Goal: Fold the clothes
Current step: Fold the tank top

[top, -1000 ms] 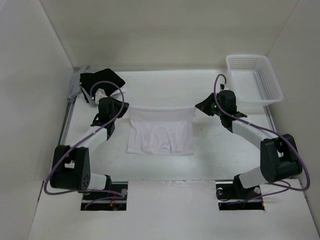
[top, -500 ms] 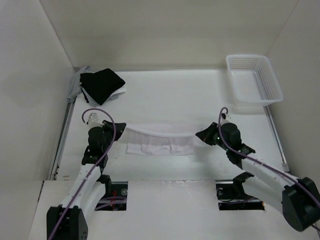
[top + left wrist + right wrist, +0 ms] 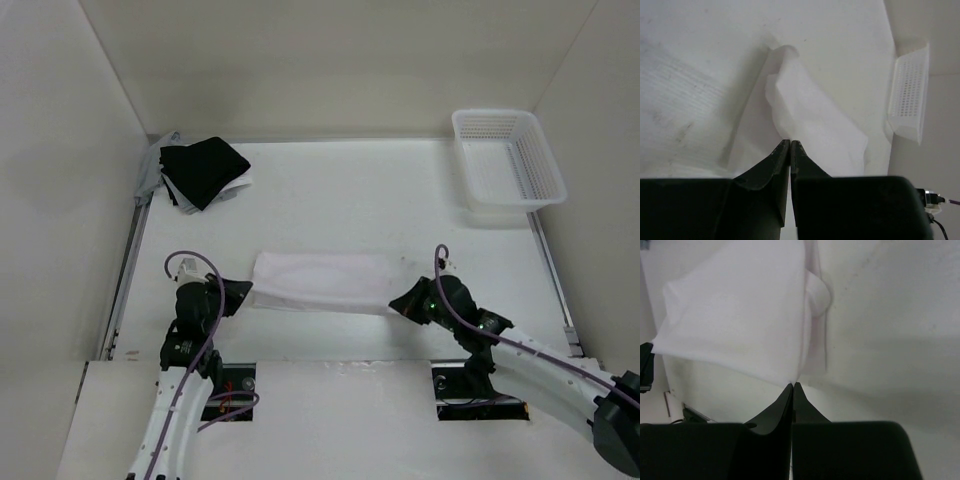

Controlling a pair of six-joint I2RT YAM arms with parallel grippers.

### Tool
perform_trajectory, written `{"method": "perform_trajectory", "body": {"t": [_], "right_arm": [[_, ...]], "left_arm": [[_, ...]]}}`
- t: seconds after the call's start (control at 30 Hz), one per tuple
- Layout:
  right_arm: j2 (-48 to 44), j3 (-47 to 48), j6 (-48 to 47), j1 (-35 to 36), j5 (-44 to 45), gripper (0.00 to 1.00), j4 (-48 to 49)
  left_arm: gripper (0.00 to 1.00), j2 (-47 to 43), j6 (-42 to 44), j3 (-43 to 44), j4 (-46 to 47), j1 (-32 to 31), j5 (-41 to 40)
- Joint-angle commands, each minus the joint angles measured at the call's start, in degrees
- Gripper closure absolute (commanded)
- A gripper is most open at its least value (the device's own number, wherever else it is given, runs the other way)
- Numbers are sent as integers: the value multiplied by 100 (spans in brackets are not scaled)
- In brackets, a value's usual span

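The clothes [image 3: 322,282] are a plain white garment folded into a wide band near the table's front edge. My left gripper [image 3: 243,293] is shut on its left corner, and in the left wrist view the white clothes [image 3: 812,120] run away from the closed tips of the left gripper [image 3: 790,142]. My right gripper [image 3: 397,301] is shut on the right corner. Seen from the right wrist, the clothes [image 3: 740,320] hang from the pinched tips of the right gripper [image 3: 793,384], with a folded layer lying beneath.
A black garment [image 3: 203,167] lies on a grey cloth [image 3: 152,172] at the back left corner. A white plastic basket [image 3: 507,156] stands at the back right. The basket [image 3: 910,90] also shows in the left wrist view.
Both grippers have pulled the held edge of the clothes from mid-table toward the front edge, folding the garment over itself into a narrower band. Both arms have drawn back and low.
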Motion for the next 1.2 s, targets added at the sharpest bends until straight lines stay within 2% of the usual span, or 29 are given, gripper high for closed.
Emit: {"method": "perform_trajectory", "body": {"t": [0.0,0.1,0.17,0.3,0.4,0.43,0.5,0.6,0.77,0.9,1.03,1.13,1.17], "right_arm": [[200,-21,521,320,469,100,-203],[227,-13,697,452,786,99,-440],[96,5,741,470,935,97,-554],[-142,75,558,470,927,71,-555],[-151,303,-48,277,822,54,-450],[-55,330,-215,189,770,51,-258],[243,374,-418,5,568,49,129],[1050,436,-611,-426,68,48,805],[1940,374,-568,-611,-549,50,1843],[2353,339,-375,-664,-611,58,2028],[2687,269,-243,-752,-742,72,2503],[2846,181,-155,-997,-760,93,2819],[2751,137,-146,-1085,-699,97,2829]], "left_arm": [[96,-52,-157,-29,-560,50,-77],[95,-113,-148,77,-762,33,-244],[90,-174,-105,147,-771,15,-349],[71,-157,167,437,-763,-38,-612],[70,-131,378,701,-693,-134,-964],[72,-87,448,771,-536,-230,-1104],[73,149,484,807,-70,-476,-1132],[74,1044,309,859,773,-1265,-1184],[75,2363,36,956,2171,-3110,-2044],[75,3312,-43,1167,2839,-4403,-2748],[75,3946,-43,1202,3297,-4801,-2872],[75,4044,-78,1123,3508,-4810,-2837],[75,4053,-78,1097,3535,-4810,-2837]]}}
